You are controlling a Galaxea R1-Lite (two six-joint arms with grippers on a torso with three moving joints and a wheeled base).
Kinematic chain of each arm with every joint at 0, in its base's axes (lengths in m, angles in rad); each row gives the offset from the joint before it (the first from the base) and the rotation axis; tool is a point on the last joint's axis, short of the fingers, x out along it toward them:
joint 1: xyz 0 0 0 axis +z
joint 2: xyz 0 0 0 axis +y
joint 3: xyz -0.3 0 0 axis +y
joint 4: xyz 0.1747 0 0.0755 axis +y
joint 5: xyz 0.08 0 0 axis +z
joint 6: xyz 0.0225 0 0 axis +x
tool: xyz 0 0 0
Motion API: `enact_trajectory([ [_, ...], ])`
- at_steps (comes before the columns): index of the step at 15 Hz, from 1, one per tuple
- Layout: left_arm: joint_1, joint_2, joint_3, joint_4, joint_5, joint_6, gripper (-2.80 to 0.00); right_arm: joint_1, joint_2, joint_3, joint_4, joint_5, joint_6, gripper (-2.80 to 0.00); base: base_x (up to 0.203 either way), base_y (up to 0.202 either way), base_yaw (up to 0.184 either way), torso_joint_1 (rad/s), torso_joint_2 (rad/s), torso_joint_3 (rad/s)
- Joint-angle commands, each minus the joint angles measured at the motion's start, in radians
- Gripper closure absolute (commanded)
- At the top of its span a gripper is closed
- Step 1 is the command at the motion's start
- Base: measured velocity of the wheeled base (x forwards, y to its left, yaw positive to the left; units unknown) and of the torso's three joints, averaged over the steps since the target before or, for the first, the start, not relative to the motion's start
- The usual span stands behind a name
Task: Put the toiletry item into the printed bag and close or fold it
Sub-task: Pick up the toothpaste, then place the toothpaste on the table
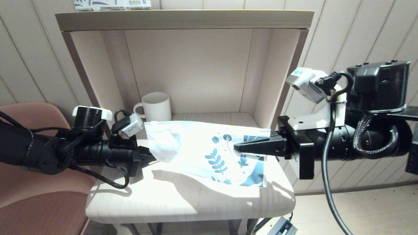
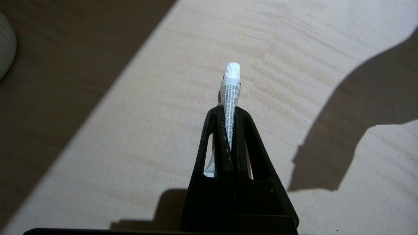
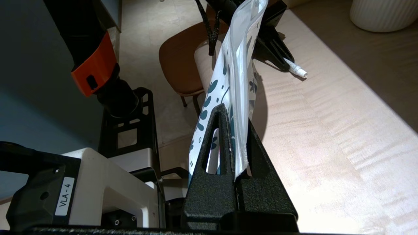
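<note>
Left claw (image 2: 228,111) pinches the toiletry item (image 2: 231,88) tight, while right claw (image 3: 233,120) clamps the printed bag (image 1: 209,150).

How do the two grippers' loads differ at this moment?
The left gripper is shut on a thin white capped tube; the right gripper is shut on a broad, limp printed bag. The tube pokes straight out past the fingers; the bag hangs, sagging toward the table. Both are held above the table.
</note>
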Motion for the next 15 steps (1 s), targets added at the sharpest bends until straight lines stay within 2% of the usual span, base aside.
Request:
enact_trajectory([
  [1, 0.001, -0.010, 0.007, -0.001, -0.005, 0.002, 0.00, 0.000, 0.000, 0.005, -0.001, 0.005, 0.000, 0.00, 0.000, 0.000, 0.000, 0.000, 0.00, 0.000],
  [4, 0.002, -0.077, 0.008, 0.001, -0.008, -0.010, 0.00, 0.000, -0.001, 0.025, -0.001, 0.001, -0.020, 0.00, 0.000, 0.000, 0.000, 0.000, 0.00, 0.000],
  [6, 0.002, -0.156, 0.000, 0.005, -0.005, -0.024, 0.00, -0.011, 0.008, 0.067, 0.005, -0.029, -0.154, 0.00, 0.000, 0.000, 0.000, 0.000, 0.00, 0.000],
  [7, 0.002, -0.198, -0.006, 0.007, -0.003, -0.028, 0.00, -0.013, 0.012, 0.092, 0.006, -0.092, -0.214, 0.00, 0.000, 0.000, 0.000, 0.000, 0.00, 0.000],
  [9, 0.002, -0.256, -0.065, 0.027, -0.001, -0.039, 0.00, 0.009, 0.018, 0.127, -0.014, -0.235, -0.273, 0.00, 0.000, 0.000, 0.000, 0.000, 0.00, 0.000],
  [11, 0.002, -0.279, -0.116, 0.087, 0.000, -0.052, 0.00, 0.021, 0.027, 0.137, -0.081, -0.288, -0.283, 0.00, 0.000, 0.000, 0.000, 0.000, 0.00, 0.000],
  [13, 0.002, -0.284, -0.123, 0.086, 0.001, -0.052, 0.00, 0.044, 0.047, 0.161, -0.157, -0.376, -0.308, 0.00, 0.000, 0.000, 0.000, 0.000, 0.00, 0.000],
  [15, -0.003, -0.280, -0.152, 0.094, 0.001, -0.052, 0.00, 0.059, 0.083, 0.192, -0.256, -0.424, -0.326, 0.00, 0.000, 0.000, 0.000, 0.000, 0.00, 0.000],
])
